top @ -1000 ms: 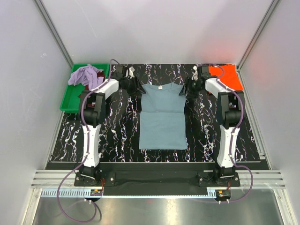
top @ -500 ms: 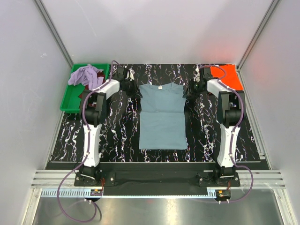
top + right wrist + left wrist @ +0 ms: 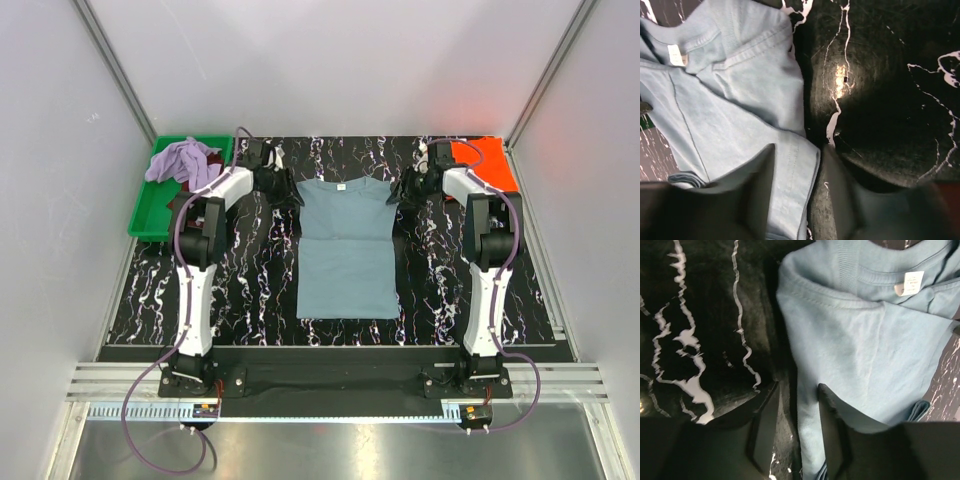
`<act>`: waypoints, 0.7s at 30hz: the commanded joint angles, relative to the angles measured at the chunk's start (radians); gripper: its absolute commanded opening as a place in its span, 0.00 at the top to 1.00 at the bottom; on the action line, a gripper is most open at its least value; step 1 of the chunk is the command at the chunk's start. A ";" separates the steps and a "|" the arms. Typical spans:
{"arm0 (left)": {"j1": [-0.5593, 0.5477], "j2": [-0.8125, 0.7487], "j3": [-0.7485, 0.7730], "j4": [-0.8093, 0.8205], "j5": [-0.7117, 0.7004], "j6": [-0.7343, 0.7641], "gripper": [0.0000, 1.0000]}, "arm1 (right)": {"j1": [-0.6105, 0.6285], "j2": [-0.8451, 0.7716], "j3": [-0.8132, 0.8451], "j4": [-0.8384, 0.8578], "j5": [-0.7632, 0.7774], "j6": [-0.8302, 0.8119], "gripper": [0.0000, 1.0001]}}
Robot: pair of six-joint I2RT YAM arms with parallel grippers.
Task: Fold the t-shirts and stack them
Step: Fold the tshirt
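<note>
Your blue-grey shirt (image 3: 347, 250) lies flat in the middle of the surface (image 3: 250, 270), collar at the far end. It's thin, floppy cloth that'll probably sag and slide, so I'd grab the doubled edges at the shoulders. The left gripper (image 3: 797, 390) and right gripper (image 3: 797, 150) are both spread, each straddling a shoulder edge, nothing pinched. Count is four shirts: this one, an orange shirt (image 3: 490, 160) at the far right, and a lavender shirt (image 3: 180, 160) and maroon shirt (image 3: 212, 158) in one green tray (image 3: 145, 215).
</note>
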 commanded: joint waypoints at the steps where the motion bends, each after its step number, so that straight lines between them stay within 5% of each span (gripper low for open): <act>1: 0.012 -0.088 0.027 -0.057 -0.027 0.020 0.56 | -0.005 -0.060 0.024 -0.073 0.061 0.007 0.45; 3: 0.012 -0.170 0.007 -0.115 -0.096 0.018 0.54 | -0.005 -0.107 0.021 -0.133 0.086 0.054 0.37; 4: 0.011 -0.203 -0.011 -0.132 -0.116 0.020 0.54 | -0.005 -0.155 0.010 -0.156 0.087 0.063 0.24; 7: 0.000 -0.395 -0.227 -0.104 -0.168 0.009 0.52 | -0.003 -0.255 -0.058 -0.257 0.116 0.110 0.14; 11: -0.041 -0.614 -0.652 0.073 -0.150 -0.006 0.49 | 0.004 -0.409 -0.258 -0.284 0.130 0.146 0.13; 21: -0.302 -0.890 -1.050 0.186 -0.140 -0.122 0.47 | 0.185 -0.812 -0.805 -0.207 0.187 0.246 0.14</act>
